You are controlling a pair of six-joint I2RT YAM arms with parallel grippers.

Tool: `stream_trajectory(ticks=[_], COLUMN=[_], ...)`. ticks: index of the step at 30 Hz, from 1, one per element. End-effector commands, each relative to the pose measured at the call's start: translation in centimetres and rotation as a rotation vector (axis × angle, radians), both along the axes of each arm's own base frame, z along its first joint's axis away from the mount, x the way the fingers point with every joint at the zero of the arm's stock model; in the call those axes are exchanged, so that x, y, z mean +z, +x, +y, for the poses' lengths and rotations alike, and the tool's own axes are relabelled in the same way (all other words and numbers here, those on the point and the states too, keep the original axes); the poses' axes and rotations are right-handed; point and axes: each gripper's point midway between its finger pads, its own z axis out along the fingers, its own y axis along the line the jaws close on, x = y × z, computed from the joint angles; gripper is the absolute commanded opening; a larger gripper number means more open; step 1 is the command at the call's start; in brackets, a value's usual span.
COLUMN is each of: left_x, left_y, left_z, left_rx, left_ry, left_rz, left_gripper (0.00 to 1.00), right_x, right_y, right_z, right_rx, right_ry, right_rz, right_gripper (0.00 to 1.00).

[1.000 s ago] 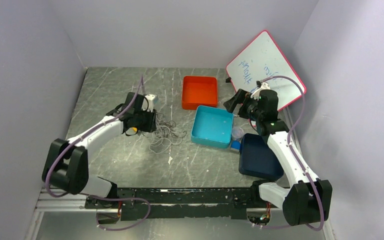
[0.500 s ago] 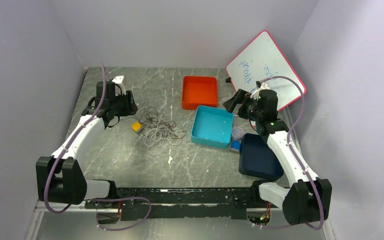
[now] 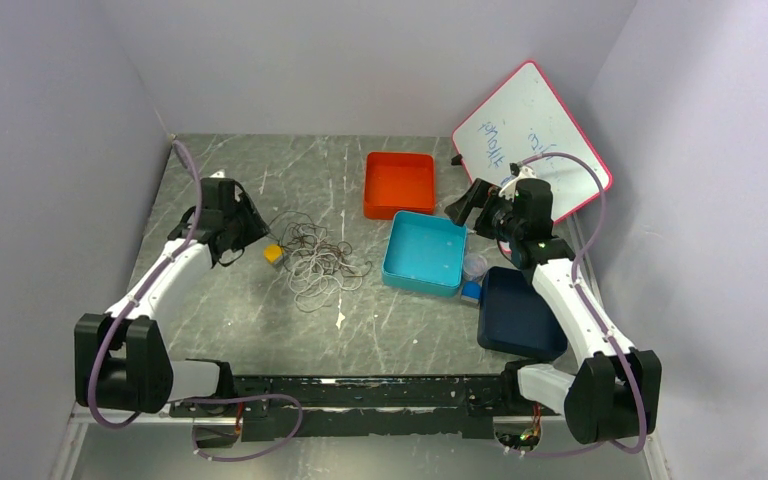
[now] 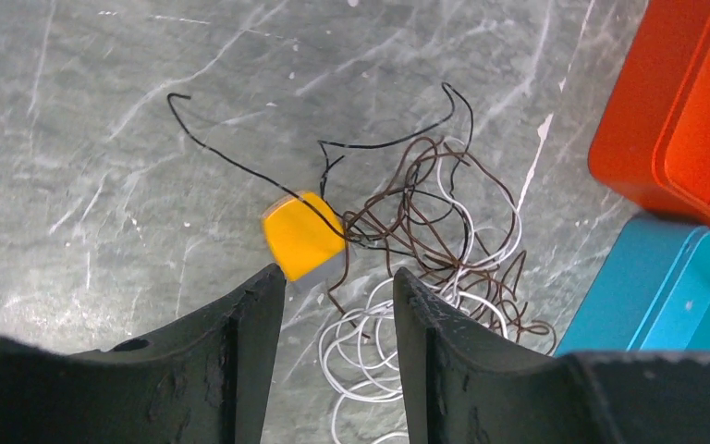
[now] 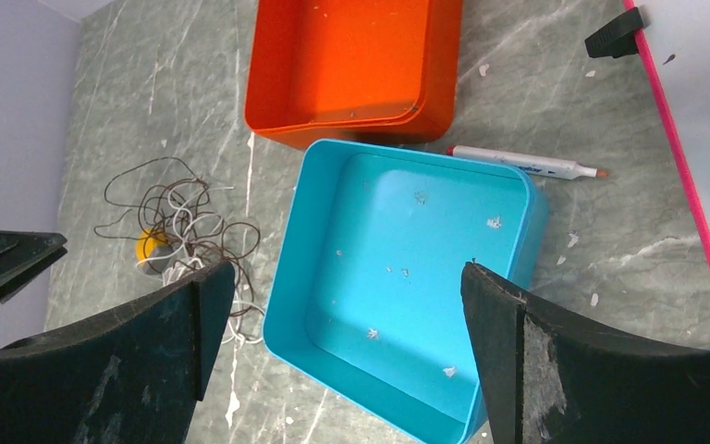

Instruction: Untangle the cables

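Note:
The cables [image 3: 315, 262] lie in one loose tangle of dark brown, black and white loops on the grey table, left of centre. A small yellow block [image 3: 274, 254] sits at the tangle's left edge with strands across it. My left gripper [image 3: 247, 228] is open and empty, up and to the left of the block. In the left wrist view the gripper [image 4: 333, 277] frames the block [image 4: 303, 235] and the cables [image 4: 425, 231]. My right gripper [image 3: 463, 207] is wide open and empty above the teal tray. In its view [image 5: 347, 277] the cables [image 5: 185, 222] lie far left.
An orange tray [image 3: 400, 184] stands at the back, a teal tray [image 3: 425, 252] in front of it and a dark blue tray [image 3: 518, 315] at the right. A whiteboard [image 3: 530, 135] leans at the back right. A marker [image 5: 527, 165] lies behind the teal tray.
My left gripper has pulled back from the tangle to the left and rear. The yellow block, partly hidden under the gripper before, still lies on the table. The right arm has barely moved.

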Motion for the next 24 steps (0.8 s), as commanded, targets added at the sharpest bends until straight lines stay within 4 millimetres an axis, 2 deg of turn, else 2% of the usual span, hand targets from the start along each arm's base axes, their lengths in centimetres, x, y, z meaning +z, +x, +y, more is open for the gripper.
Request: stream_trajectory(ticks=[1,4,18,21,24], left_x=[0.9,0.4,-2.9,-3.7,-4.1], left_y=[0.3,0.6,2.8,3.1,3.5], left_z=[1.5,1.7,0.0,-0.1,-0.1], left_rx=[0.187,0.219,0.194,0.189,0.179], left_ry=[-0.039,-0.047,-0.125,-0.12,-0.112], left_rz=[-0.04,-0.052,-0.008,0.007,0.007], left_gripper=[0.52,0.53,0.5,0.47,0.39], right_x=[1.1,1.0,0.7,0.7,0.7], right_y=[0.6,0.5,0.3,0.3,0.3], right_z=[-0.1,0.0,-0.2,-0.2,-0.2], right_rx=[-0.008,-0.003,-0.005,-0.006,-0.007], right_ry=[0.015,0.023,0.009,0.01,0.011], right_rz=[-0.029,-0.027,-0.02,-0.022,-0.022], right_gripper=[0.96,0.96,0.96,0.96,0.96])
